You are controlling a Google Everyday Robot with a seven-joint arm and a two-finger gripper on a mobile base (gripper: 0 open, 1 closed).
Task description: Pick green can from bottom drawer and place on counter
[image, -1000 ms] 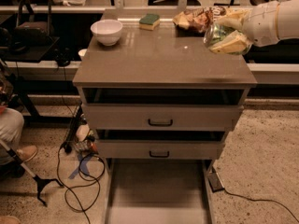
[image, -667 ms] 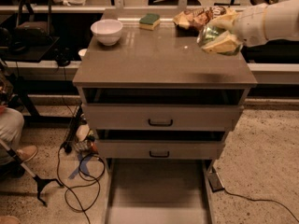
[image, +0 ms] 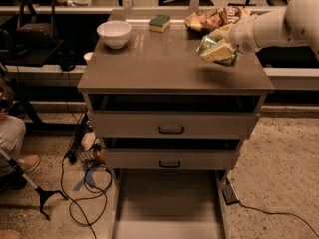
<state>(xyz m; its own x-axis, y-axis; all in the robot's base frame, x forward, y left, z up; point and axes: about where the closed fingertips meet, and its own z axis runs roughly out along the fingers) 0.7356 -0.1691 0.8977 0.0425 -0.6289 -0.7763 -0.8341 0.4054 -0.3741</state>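
My gripper (image: 218, 50) is over the right part of the counter (image: 164, 66), reaching in from the right on the white arm. It is shut on the green can (image: 209, 46), which lies tilted between the pale fingers (image: 221, 52) a little above the counter top. Only part of the can shows. The bottom drawer (image: 169, 203) is pulled out at the foot of the cabinet and nothing shows inside it.
A white bowl (image: 114, 33) stands at the counter's back left, a green-topped sponge (image: 159, 22) at the back middle, a crumpled snack bag (image: 214, 19) at the back right. Two upper drawers (image: 171, 126) are slightly open. Cables (image: 84, 188) lie on the floor at the left.
My gripper has moved left and slightly down with the can, staying over the counter's right part.
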